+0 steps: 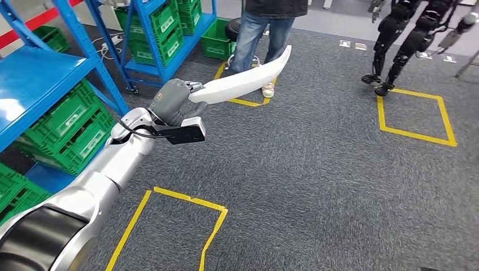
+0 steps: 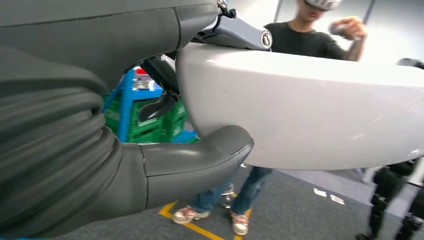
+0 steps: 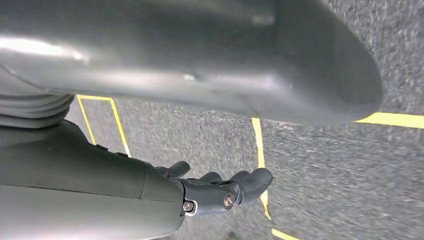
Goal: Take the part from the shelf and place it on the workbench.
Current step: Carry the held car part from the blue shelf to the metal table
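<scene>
The robot's left hand (image 1: 172,100) grips one end of a long, curved white plastic part (image 1: 248,79), a smooth blade-like panel that tapers to a blunt tip. In the left wrist view the thick grey thumb (image 2: 200,160) presses under the part's wide end while darker fingers (image 2: 160,105) close over the far side of it. The part juts forward and away from the hand, held in the air over grey carpet (image 1: 316,169), with nothing supporting its free end. Beside and behind the hand stands a blue metal shelf (image 1: 39,79) loaded with green plastic crates (image 1: 68,127), so the part appears already lifted clear of the shelf. Just beyond the part's tip a person (image 1: 265,28) in jeans stands on the carpet; another dark humanoid robot (image 1: 406,39) stands well apart from the hand. Yellow tape squares (image 1: 418,113) mark the floor. The right hand (image 3: 220,187) hangs low over the carpet, fingers curled inward and holding nothing. The step in hand looks like the carry: the pick seems done and the placing is not yet begun. The next move likely calls for turning toward the workbench with a firm grip, keeping the long free end from swinging into the person or the shelf uprights.
</scene>
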{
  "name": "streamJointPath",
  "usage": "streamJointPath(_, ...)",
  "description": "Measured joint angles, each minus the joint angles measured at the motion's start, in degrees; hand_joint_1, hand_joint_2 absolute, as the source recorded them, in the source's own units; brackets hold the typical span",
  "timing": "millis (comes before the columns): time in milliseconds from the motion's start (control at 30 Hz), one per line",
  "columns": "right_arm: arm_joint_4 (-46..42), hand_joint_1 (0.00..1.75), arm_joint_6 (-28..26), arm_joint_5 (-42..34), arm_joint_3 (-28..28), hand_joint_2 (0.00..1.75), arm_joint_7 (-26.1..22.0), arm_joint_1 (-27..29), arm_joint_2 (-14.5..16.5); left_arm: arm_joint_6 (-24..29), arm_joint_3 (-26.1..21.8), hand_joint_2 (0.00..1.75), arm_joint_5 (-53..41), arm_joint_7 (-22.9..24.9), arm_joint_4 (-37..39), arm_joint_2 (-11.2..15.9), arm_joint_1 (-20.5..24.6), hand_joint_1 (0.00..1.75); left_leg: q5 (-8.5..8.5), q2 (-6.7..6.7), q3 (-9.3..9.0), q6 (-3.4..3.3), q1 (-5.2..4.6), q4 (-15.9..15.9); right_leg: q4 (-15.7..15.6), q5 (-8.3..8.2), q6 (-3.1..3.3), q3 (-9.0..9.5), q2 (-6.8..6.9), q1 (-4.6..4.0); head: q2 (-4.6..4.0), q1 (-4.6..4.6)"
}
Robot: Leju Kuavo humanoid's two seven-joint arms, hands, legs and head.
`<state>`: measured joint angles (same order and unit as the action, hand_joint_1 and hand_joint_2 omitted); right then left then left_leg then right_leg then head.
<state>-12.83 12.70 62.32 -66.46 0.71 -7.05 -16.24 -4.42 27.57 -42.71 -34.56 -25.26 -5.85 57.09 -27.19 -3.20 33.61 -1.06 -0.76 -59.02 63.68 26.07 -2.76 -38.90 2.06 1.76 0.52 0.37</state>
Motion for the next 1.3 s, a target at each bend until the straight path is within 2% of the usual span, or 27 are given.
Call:
streamJointPath(33,0.01,0.0,-0.02,-0.07,-0.14,0.0,0.01,0.02,0.22,-0.39,-0.04,1.75,-0.05,-0.1,-0.15,0.03,0.21,1.75,-0.32,-0.41,0.08,0.35,-0.13,-0.34,-2.46,-0.53,0.34,1.39,0.62,-0.12,0.0,0.0)
streamJointPath(67,0.02,0.0,-0.04,-0.14,-0.27,0.0,0.0,0.11,0.5,-0.84,-0.07,1.75,-0.1,-0.21,-0.31,0.05,0.43,1.75,-0.55,-0.8,0.12,0.67,-0.28,-0.56,-3.58,-0.55,0.76,1.94,0.88,-0.31,0.0,-0.03)
streamJointPath(133,0.04,0.0,-0.11,-0.29,-0.48,0.0,-0.04,0.51,1.11,-1.65,-0.09,1.75,-0.33,-0.31,-0.52,-0.02,0.73,1.75,-0.78,-1.57,-0.03,1.15,-0.35,-0.51,-3.55,-0.6,1.65,1.82,-0.16,-0.43,0.0,-0.19)
streamJointPath(167,0.04,0.0,-0.19,-0.33,-0.55,0.0,-0.04,0.76,1.36,-1.95,-0.09,1.75,-0.47,-0.32,-0.62,-0.08,0.8,1.75,-1.04,-1.5,-0.04,1.46,-0.26,-0.7,-3.6,-0.65,1.93,1.8,-0.62,-0.38,0.0,-0.24)
streamJointPath(200,0.04,0.0,-0.28,-0.36,-0.62,0.0,-0.04,0.93,1.54,-2.18,-0.08,1.75,-0.63,-0.31,-0.73,-0.11,0.87,1.75,-1.69,-0.81,0.26,1.78,-0.13,-1.47,-3.63,-0.7,2.23,1.82,-1.05,-0.26,0.0,-0.32)
streamJointPath(267,0.04,0.0,-0.48,-0.39,-0.75,0.0,-0.05,1.05,1.74,-2.39,-0.08,1.75,-0.84,-0.26,-0.91,-0.07,1.0,1.75,-4.46,1.49,2.45,2.29,0.14,-6.22,-3.71,-0.76,2.74,1.86,-1.84,-0.11,0.0,-0.53)
streamJointPath(333,0.04,0.0,-0.57,-0.44,-0.83,0.0,-0.01,1.03,1.99,-2.5,-0.08,1.75,-0.92,-0.18,-0.92,-0.02,0.95,1.75,-7.5,2.75,6.18,2.39,0.2,-13.8,-3.7,-0.72,2.99,1.85,-2.78,-0.19,0.0,-0.7)
streamJointPath(367,0.04,0.0,-0.58,-0.49,-0.86,0.0,0.07,1.04,2.14,-2.55,-0.08,1.75,-0.96,-0.12,-0.9,-0.02,0.84,1.75,-7.95,2.88,7.51,2.33,0.2,-16.28,-3.7,-0.69,3.04,1.86,-3.34,-0.23,0.0,-0.73)
streamJointPath(400,0.04,0.0,-0.61,-0.56,-0.91,0.0,0.17,1.06,2.27,-2.62,-0.08,1.75,-1.01,-0.06,-0.88,-0.04,0.73,1.75,-7.29,2.96,7.94,2.19,0.2,-16.75,-3.69,-0.68,3.06,1.88,-3.95,-0.27,0.0,-0.74)
streamJointPath(433,0.04,0.0,-0.63,-0.65,-0.97,0.0,0.28,1.06,2.38,-2.68,-0.08,1.75,-1.03,-0.02,-0.89,-0.07,0.69,1.75,-5.62,3.13,7.28,1.97,0.19,-14.95,-3.67,-0.67,3.06,1.93,-4.58,-0.28,0.0,-0.75)
streamJointPath(500,0.05,0.0,-0.7,-0.79,-1.13,0.0,0.51,1.06,2.6,-2.76,-0.08,1.75,-1.07,0.01,-0.98,-0.14,0.81,1.75,-1.56,4.57,3.96,1.33,0.17,-7.46,-3.65,-0.66,2.94,2.08,-5.76,-0.32,0.0,-0.79)
streamJointPath(533,0.05,0.0,-0.74,-0.84,-1.21,0.0,0.62,1.03,2.72,-2.8,-0.08,1.75,-1.09,0.01,-1.03,-0.21,0.93,1.75,-0.44,5.38,2.37,1.13,0.19,-4.1,-3.62,-0.68,2.74,2.05,-6.28,-0.33,0.0,-0.8)
streamJointPath(600,0.07,0.0,-0.78,-0.91,-1.35,0.0,0.8,1.07,2.97,-2.91,-0.08,1.75,-1.14,0.02,-1.08,-0.49,1.08,1.75,-0.18,6.27,0.89,0.93,0.07,-1.06,-3.76,-0.86,2.02,1.82,-7.14,-0.19,0.0,-0.8)
streamJointPath(667,0.07,0.0,-0.81,-0.92,-1.48,0.0,0.87,1.29,3.12,-3.0,-0.08,1.75,-1.17,0.03,-1.24,-0.94,1.12,1.75,0.0,5.55,0.49,0.53,0.07,-0.39,-4.0,-1.05,1.22,1.62,-7.71,0.09,0.0,-0.81)
streamJointPath(733,0.08,0.0,-0.85,-0.92,-1.66,0.0,0.83,1.41,3.25,-3.02,-0.08,1.75,-1.17,0.04,-1.46,-1.34,1.22,1.75,0.37,4.58,-0.07,-0.19,0.23,0.45,-2.16,0.01,0.78,0.67,-6.08,-0.15,0.0,-0.61)
streamJointPath(800,0.09,0.0,-0.89,-0.92,-1.79,0.0,0.72,1.22,3.35,-3.09,-0.08,1.75,-1.21,0.06,-1.52,-1.5,1.3,1.75,0.42,3.54,-0.37,-0.68,0.2,0.78,3.86,2.83,0.58,-2.37,-3.61,-0.49,0.0,-0.28)
streamJointPath(833,0.09,0.0,-0.9,-0.92,-1.81,0.0,0.68,1.15,3.44,-3.14,-0.08,1.75,-1.3,0.08,-1.5,-1.51,1.26,1.75,0.31,2.99,-0.37,-0.8,0.13,0.71,7.46,4.18,0.5,-4.29,-3.02,-0.49,0.0,-0.16)
streamJointPath(867,0.1,0.0,-0.9,-0.92,-1.83,0.0,0.67,1.14,3.56,-3.19,-0.08,1.75,-1.42,0.09,-1.47,-1.51,1.13,1.75,0.17,2.46,-0.36,-0.84,0.08,0.59,10.01,4.78,0.44,-5.72,-2.73,-0.48,0.0,-0.11)
streamJointPath(900,0.1,0.0,-0.89,-0.92,-1.86,0.0,0.67,1.19,3.7,-3.22,-0.08,1.75,-1.55,0.1,-1.46,-1.51,1.01,1.75,-0.03,1.94,-0.36,-0.83,0.05,0.44,10.67,4.4,0.4,-6.21,-2.53,-0.47,0.0,-0.08)
streamJointPath(933,0.11,0.0,-0.89,-0.92,-1.88,0.0,0.67,1.24,3.8,-3.24,-0.08,1.75,-1.66,0.1,-1.47,-1.51,0.94,1.75,-0.29,1.44,-0.38,-0.76,0.04,0.23,9.1,3.04,0.39,-5.55,-2.28,-0.44,0.0,-0.05)
streamJointPath(1000,0.11,0.0,-0.9,-0.92,-1.91,0.0,0.64,1.19,3.9,-3.27,-0.08,1.75,-1.74,0.09,-1.52,-1.52,0.97,1.75,-0.97,0.45,-0.48,-0.38,-0.05,-0.3,1.9,-0.27,0.59,-1.91,-0.97,-0.56,0.0,0.01)
streamJointPath(1067,0.13,0.0,-0.91,-0.92,-1.91,0.0,0.56,1.09,4.06,-3.31,-0.08,1.75,-1.75,0.07,-1.53,-1.52,1.08,1.75,-1.61,-0.33,-0.58,0.19,-0.33,-0.73,-2.94,-1.49,1.22,0.6,0.06,-0.89,0.0,0.01)
streamJointPath(1100,0.14,0.0,-0.91,-0.92,-1.91,0.0,0.51,1.09,4.16,-3.35,-0.08,1.75,-1.76,0.05,-1.53,-1.54,1.11,1.75,-1.79,-0.65,-0.66,0.46,-0.47,-0.73,-3.36,-1.21,1.6,0.79,0.06,-1.07,0.0,-0.01)
streamJointPath(1167,0.15,0.0,-0.94,-0.92,-1.92,0.0,0.42,1.18,4.29,-3.45,-0.08,1.75,-1.78,0.03,-1.57,-1.64,1.13,1.75,-2.13,-1.31,-0.87,0.97,-0.53,-0.56,-3.54,-1.26,2.14,0.89,-0.9,-0.98,0.0,-0.05)
streamJointPath(1200,0.15,0.0,-0.97,-0.92,-1.93,0.0,0.37,1.23,4.3,-3.52,-0.08,1.75,-1.79,0.02,-1.64,-1.7,1.16,1.75,-2.52,-1.05,-0.8,1.28,-0.44,-0.91,-3.64,-1.21,2.42,1.02,-1.32,-0.86,0.0,-0.11)
streamJointPath(1233,0.15,0.0,-1.01,-0.92,-1.94,0.0,0.3,1.22,4.3,-3.57,-0.08,1.75,-1.8,0.01,-1.72,-1.72,1.21,1.75,-3.31,-0.37,-0.25,1.59,-0.32,-2.17,-3.74,-1.15,2.72,1.17,-1.74,-0.72,0.0,-0.21)
streamJointPath(1300,0.15,0.0,-1.05,-0.92,-1.95,0.0,0.15,1.11,4.31,-3.7,-0.08,1.75,-1.83,0.0,-1.8,-1.68,1.26,1.75,-6.1,1.76,2.8,2.0,-0.03,-8.34,-3.86,-0.92,3.23,1.44,-2.51,-0.59,0.0,-0.42)
